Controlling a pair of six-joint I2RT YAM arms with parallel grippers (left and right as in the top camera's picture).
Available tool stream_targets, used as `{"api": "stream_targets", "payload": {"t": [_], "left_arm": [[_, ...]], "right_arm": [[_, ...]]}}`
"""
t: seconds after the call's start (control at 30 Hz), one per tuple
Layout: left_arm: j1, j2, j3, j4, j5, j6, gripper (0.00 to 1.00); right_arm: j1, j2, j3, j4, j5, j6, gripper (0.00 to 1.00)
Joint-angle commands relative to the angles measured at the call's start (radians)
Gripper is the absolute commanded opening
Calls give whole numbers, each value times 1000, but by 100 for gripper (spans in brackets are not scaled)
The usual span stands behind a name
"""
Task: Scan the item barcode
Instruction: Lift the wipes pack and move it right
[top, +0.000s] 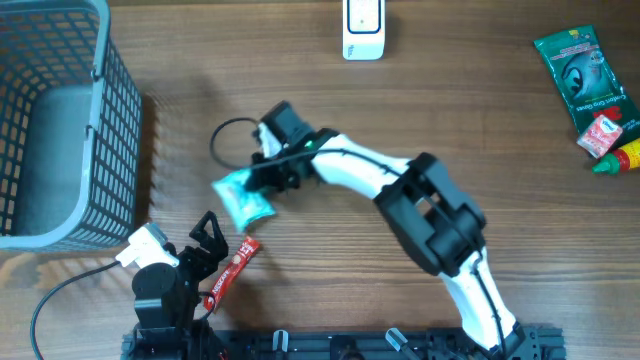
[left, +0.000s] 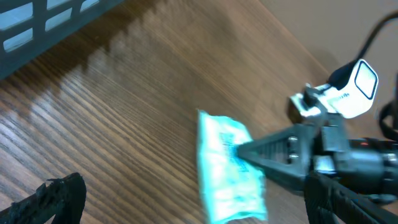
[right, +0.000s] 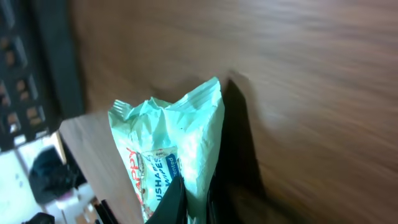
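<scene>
Right gripper (top: 260, 183) pinches shut on the teal packet (top: 243, 198), mid-table right of the basket (top: 60, 120); best lift it gripped firmly, barcode face toward the scanner (top: 363, 30); left gripper (top: 205, 240) gapes empty.

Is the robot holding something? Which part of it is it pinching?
Yes. The right pincer is shut on the light blue packet, pinching it at one side edge. The left pincer is open and holds nothing.
</scene>
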Motion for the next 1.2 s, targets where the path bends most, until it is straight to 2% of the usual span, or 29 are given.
{"api": "stream_targets", "payload": {"t": [0.0,0.1,0.17,0.3,0.53,0.6,0.73,0.83,1.03,1.17], "left_arm": [[-6,-1,-10,-1,-10,-6,100],[-6,-1,-10,-1,-10,-6,100],[-6,-1,-10,-1,-11,-6,100],[-6,-1,-10,-1,-11,-6,100],[-6,-1,-10,-1,-10,-6,100],[-6,-1,-10,-1,-11,-6,100],[-6,-1,-10,-1,-10,-6,100],[-6,-1,-10,-1,-10,-6,100],[-6,-1,-10,-1,-10,-6,100],[-6,-1,-10,-1,-10,-6,100]], "right_arm": [[-123,-72,-24,-123,238,71,4],[-190,-161,-24,-311,254,333,4],[-222,-200,-24,-410,184,407,4],[-262,-235,-24,-603,27,442,4],[-309,-235,-24,-1005,-245,436,4],[-315,-235,-24,-1069,-306,414,4],[-318,-235,-24,-1111,-461,385,4],[-320,-235,-24,-1111,-466,396,4],[-330,-234,-24,-1121,-470,640,4],[-330,-234,-24,-1122,-469,703,4]]}}
